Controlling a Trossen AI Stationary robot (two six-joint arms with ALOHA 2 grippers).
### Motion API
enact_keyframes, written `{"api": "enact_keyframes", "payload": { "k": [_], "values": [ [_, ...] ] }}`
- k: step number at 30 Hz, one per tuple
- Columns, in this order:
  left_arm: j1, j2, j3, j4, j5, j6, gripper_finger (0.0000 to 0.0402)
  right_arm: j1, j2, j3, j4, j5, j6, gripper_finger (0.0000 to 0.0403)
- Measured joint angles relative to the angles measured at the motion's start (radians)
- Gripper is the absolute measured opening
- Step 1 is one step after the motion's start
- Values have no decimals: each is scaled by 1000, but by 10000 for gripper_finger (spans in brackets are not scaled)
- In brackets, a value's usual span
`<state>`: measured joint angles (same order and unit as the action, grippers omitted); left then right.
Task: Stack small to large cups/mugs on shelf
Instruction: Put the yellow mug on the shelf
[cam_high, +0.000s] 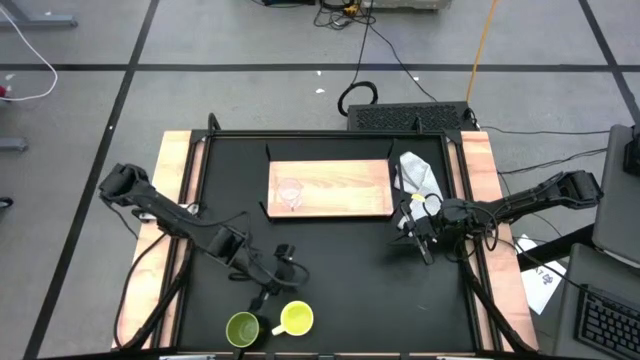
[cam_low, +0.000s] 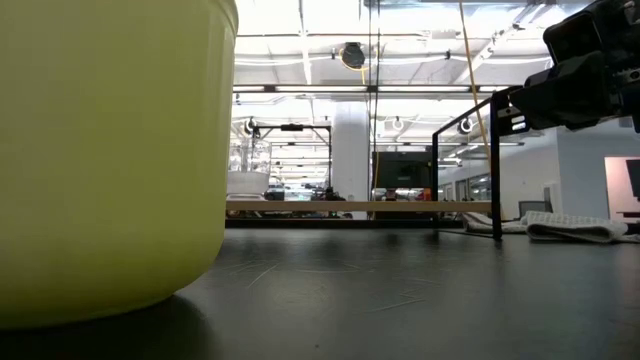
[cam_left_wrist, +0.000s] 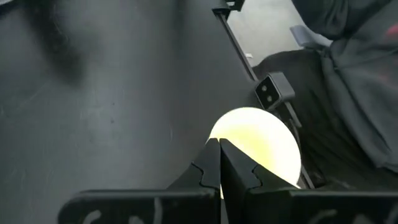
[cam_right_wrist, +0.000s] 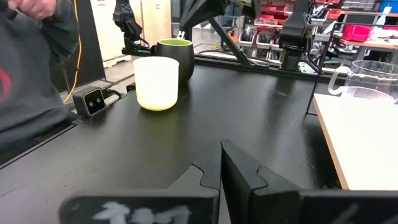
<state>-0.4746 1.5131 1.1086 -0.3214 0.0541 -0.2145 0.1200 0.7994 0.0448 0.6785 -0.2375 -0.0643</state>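
Observation:
The yellow mug (cam_high: 297, 318) and the dark olive-green mug (cam_high: 243, 329) stand side by side on their bases on the black tabletop near its front edge. The yellow mug fills the left of the low view (cam_low: 110, 150). A small clear glass cup (cam_high: 290, 193) stands on the left part of the wooden shelf board (cam_high: 340, 188). My left gripper (cam_high: 267, 297) is shut, just behind the two mugs, its tips (cam_left_wrist: 221, 149) by the green mug's back rim, touching nothing that shows. My right gripper (cam_high: 426, 250) waits shut, right of the board.
A white cloth (cam_high: 420, 175) lies at the board's right end. Pale wooden rails (cam_high: 180, 200) run along the table's left and right sides. A person in grey (cam_right_wrist: 31, 74) stands at the near edge beside a small camera block (cam_right_wrist: 92, 99). Bare black tabletop (cam_high: 340, 270) lies between board and mugs.

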Motion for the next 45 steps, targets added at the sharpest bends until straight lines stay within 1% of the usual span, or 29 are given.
{"api": "enact_keyframes", "payload": {
  "k": [2, 9, 14, 20, 26, 32, 38, 45],
  "values": [
    [10, 30, 38, -37, 18, 6, 0, 0, 0, 0, 2, 0, 0, 0],
    [50, 163, 141, -61, 151, 45, 0, 0, 0, 0, 6, 0, 0, 0],
    [62, 216, 190, -124, 175, 69, 0, 0, 0, 0, 6, 0, 0, 0],
    [61, 221, 234, -168, 203, 148, 0, 0, 0, 0, 6, 0, 0, 0],
    [54, 217, 286, -265, 243, 281, 0, 0, -1, 0, 6, 0, 0, 0],
    [62, 218, 311, -330, 291, 368, 0, 0, 0, 0, 6, 0, 0, 0],
    [79, 218, 311, -334, 380, 429, 0, 0, -1, 0, 6, 0, 0, 0],
    [96, 218, 311, -303, 391, 439, 0, 0, -1, 0, 5, 0, -1, 0]
  ]
}}
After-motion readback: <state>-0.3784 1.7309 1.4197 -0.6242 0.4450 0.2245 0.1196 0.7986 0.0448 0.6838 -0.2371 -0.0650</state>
